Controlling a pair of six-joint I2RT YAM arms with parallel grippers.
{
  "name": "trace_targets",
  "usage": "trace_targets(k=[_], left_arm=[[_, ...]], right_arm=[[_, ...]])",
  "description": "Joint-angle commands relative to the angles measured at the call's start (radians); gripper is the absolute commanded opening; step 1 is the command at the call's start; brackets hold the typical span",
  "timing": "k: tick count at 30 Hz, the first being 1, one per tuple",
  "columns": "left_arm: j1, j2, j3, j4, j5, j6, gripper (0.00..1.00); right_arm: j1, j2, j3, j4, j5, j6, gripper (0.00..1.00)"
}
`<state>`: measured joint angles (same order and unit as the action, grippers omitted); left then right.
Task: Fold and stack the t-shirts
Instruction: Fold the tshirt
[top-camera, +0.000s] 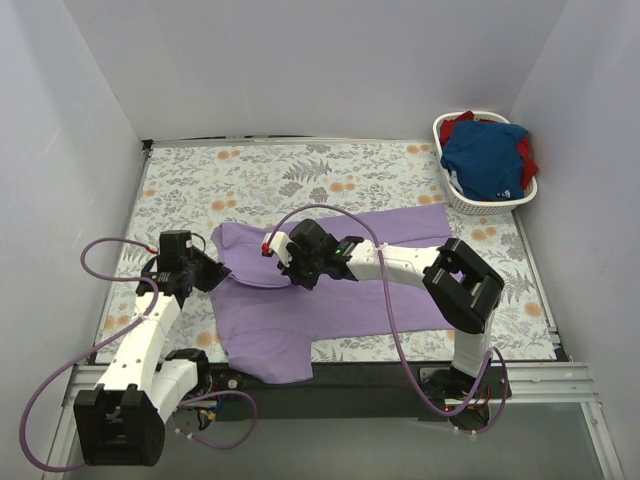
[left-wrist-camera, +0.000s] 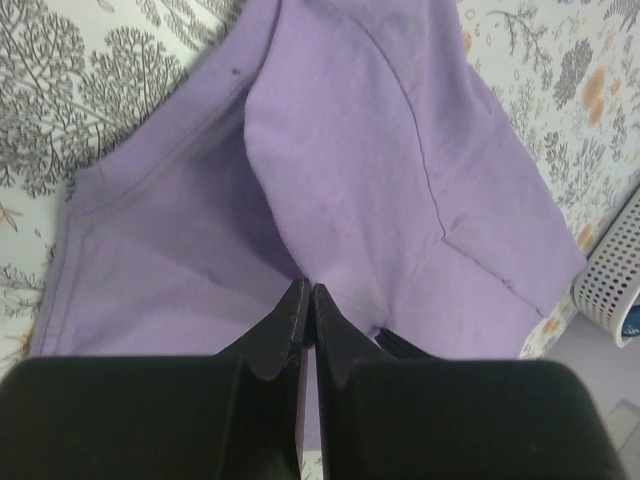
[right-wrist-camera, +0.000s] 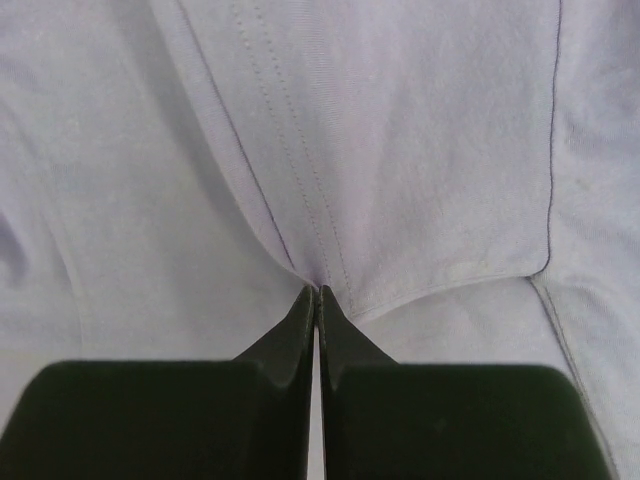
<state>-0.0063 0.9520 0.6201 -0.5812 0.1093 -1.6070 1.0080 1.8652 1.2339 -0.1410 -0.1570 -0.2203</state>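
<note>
1. The purple t-shirt (top-camera: 340, 290) lay spread on the flowery table (top-camera: 200, 180), near both arms.
2. The left gripper (left-wrist-camera: 307, 292) had its fingers squeezed together on a pinch of purple cloth. The right gripper (right-wrist-camera: 317, 293) pinched a fold by a seam the same way.
3. This looked like the first fold.
4. Next, both arms would likely need to lift and carry the cloth over together, slowly.
5. The blue t-shirt (top-camera: 485, 155) and red t-shirt (top-camera: 462, 122) sat in the white basket (top-camera: 478, 207), far off.

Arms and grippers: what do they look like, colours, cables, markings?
The left arm and right arm have white shells and black joint blocks. The left gripper and right gripper are black, with tapered wedge fingers. A purple cable loops along each arm. A small red tab sits beside the right gripper.
</note>
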Motion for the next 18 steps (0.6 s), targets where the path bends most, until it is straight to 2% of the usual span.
trace_targets(k=[1,9,14,17,18], left_arm=[[-0.011,-0.067,-0.017,-0.063,0.006,-0.047,0.00],[-0.012,-0.082,0.069,-0.123,0.015,-0.037,0.00],[-0.024,-0.113,0.001,-0.138,0.059,-0.057,0.00],[-0.031,-0.111,-0.062,-0.128,0.076,-0.062,0.06],[-0.031,-0.107,-0.068,-0.123,0.066,-0.059,0.12]], right_arm=[[-0.002,-0.031,0.004,-0.028,-0.032,-0.022,0.01],[-0.002,-0.069,0.022,-0.063,-0.013,-0.051,0.01],[-0.002,-0.037,-0.001,-0.065,-0.024,-0.057,0.01],[-0.002,0.002,0.001,-0.062,-0.050,-0.057,0.01],[0.000,0.020,0.006,-0.063,-0.061,-0.056,0.01]])
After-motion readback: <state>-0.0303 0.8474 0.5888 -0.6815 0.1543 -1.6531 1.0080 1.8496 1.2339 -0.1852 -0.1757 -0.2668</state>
